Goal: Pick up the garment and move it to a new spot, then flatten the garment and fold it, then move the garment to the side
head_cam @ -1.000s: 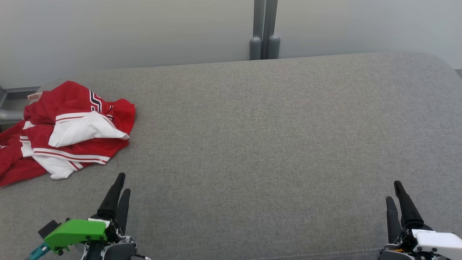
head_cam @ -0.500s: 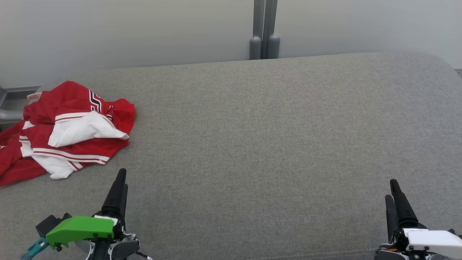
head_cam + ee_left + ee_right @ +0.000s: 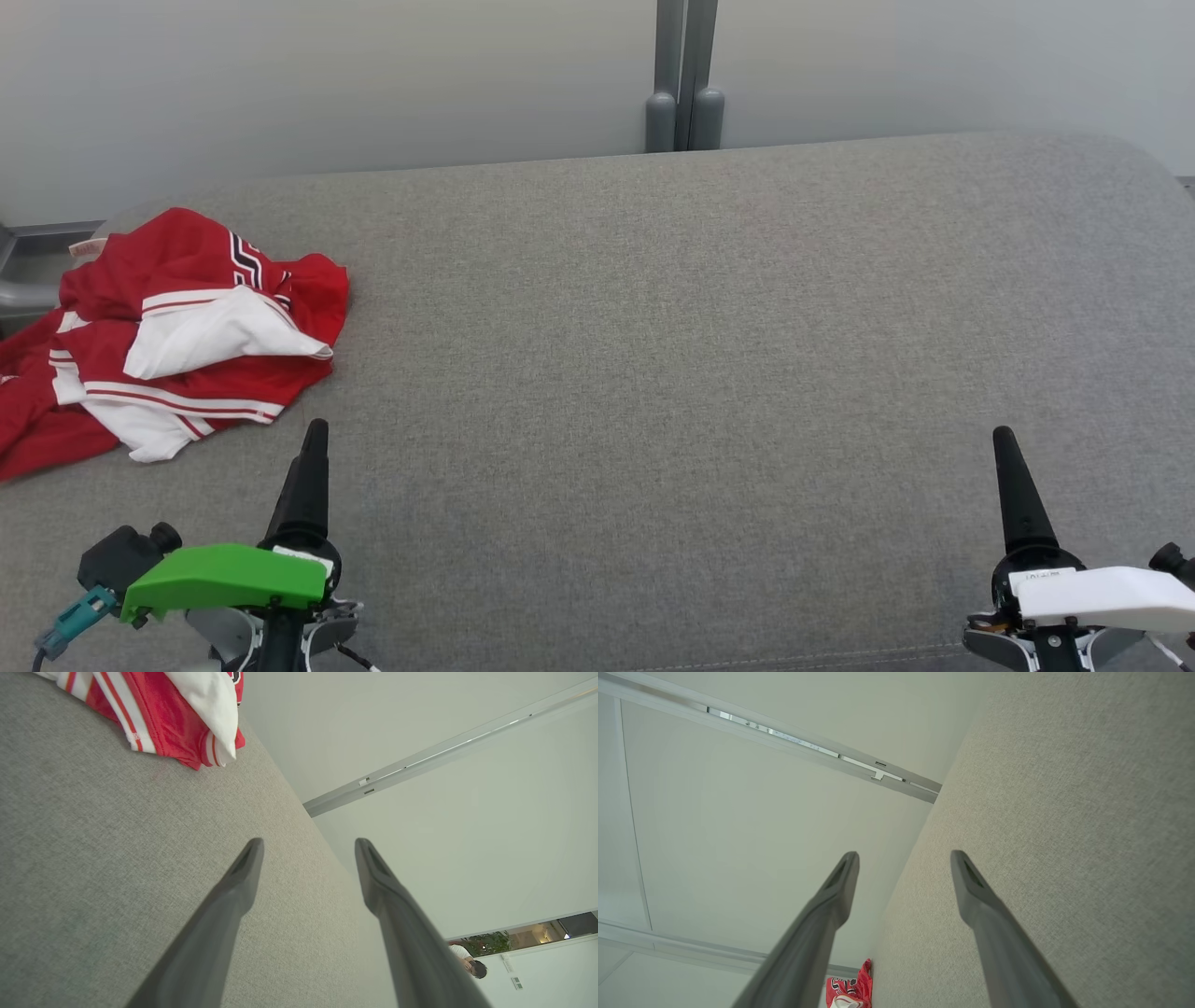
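The crumpled red garment [image 3: 177,327] is found at the far left edge of the bench [image 3: 653,327]. The left claw [image 3: 308,844] and right claw [image 3: 903,856] are held wide open, empty. If only a loose fold is pinched, the rest may be dragged off.

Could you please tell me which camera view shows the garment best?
The head view: the garment lies crumpled at the far left of the grey surface, nearly all in frame, only its left end cut off. The left wrist view catches just a striped edge at its top; the right wrist view, a small scrap at its bottom.
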